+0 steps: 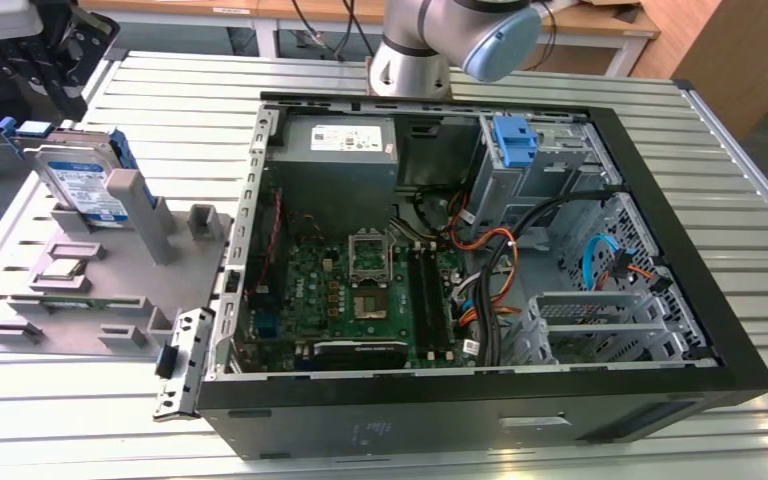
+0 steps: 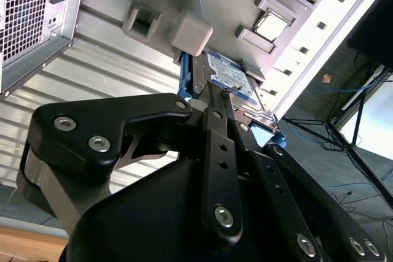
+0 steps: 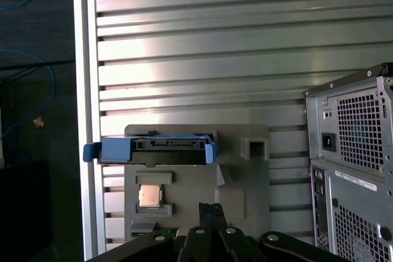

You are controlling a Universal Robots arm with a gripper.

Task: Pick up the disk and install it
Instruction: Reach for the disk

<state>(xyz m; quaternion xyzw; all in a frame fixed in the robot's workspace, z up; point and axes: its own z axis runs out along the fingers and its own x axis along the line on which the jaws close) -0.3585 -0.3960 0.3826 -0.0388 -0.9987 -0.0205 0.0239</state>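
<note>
Ribbed metal table (image 1: 184,100) carries open PC case (image 1: 424,430) and grey stand (image 1: 104,300). We see disk (image 1: 84,180) upright on edge in stand, at exterior view's left, outside case. Gripper (image 3: 212,208) hovers near disk, apart from it. In first wrist view we see fingers pressed together, gripping nothing.

Silver-metal hard drive with blue plastic rails (image 1: 83,185): lower portion concealed behind a grey plastic upright post (image 1: 137,215) in the exterior view; largely covered by the black gripper (image 2: 212,93) in the second wrist view. Grey robot arm (image 1: 418,50) cut off at the exterior view's upper edge.
</note>
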